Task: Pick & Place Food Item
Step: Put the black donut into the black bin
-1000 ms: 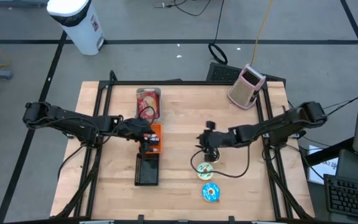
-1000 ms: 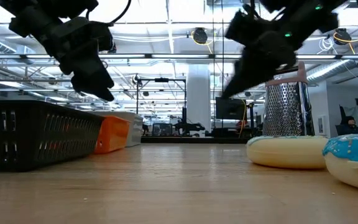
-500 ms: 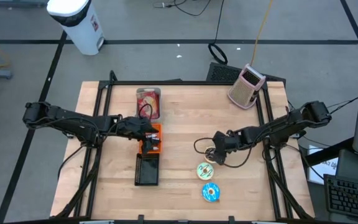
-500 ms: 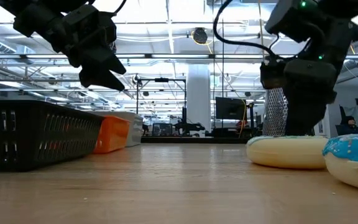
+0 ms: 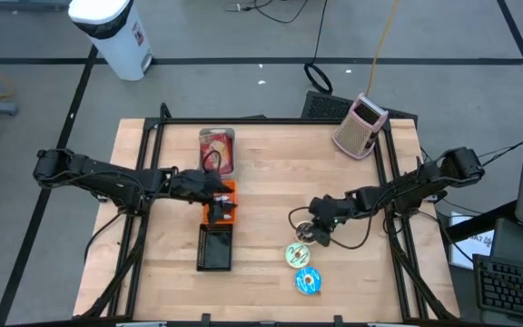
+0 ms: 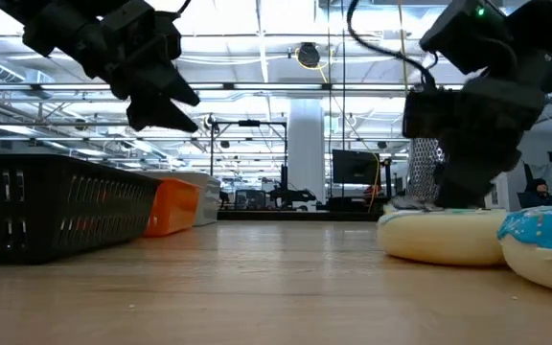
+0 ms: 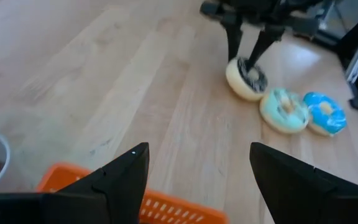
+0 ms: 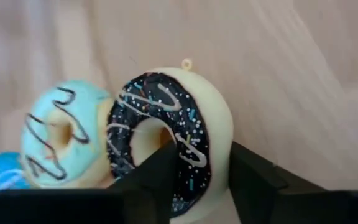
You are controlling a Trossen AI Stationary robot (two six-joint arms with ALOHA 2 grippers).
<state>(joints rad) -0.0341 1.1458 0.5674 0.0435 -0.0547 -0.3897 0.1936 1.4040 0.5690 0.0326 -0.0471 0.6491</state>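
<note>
Wood tabletop (image 5: 261,173), lab behind. Right gripper (image 8: 194,165) straddles rim of black-iced donut (image 8: 166,140) at its back edge, one finger thru hole, jaws part-closed, not lifted. Left gripper (image 7: 194,174) wide open, empty, over orange basket (image 5: 223,202). Risk: thin rim grip slips, or nudges pale-blue donut (image 8: 61,134) touching it.

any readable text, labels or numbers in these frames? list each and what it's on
None can be read.
White bin: a small red-and-dark label on its side, too small to read.
Paper beside the table's right edge: printed marks, too blurred to read.
Doughnuts, baskets and grater: no lettering visible.
</note>
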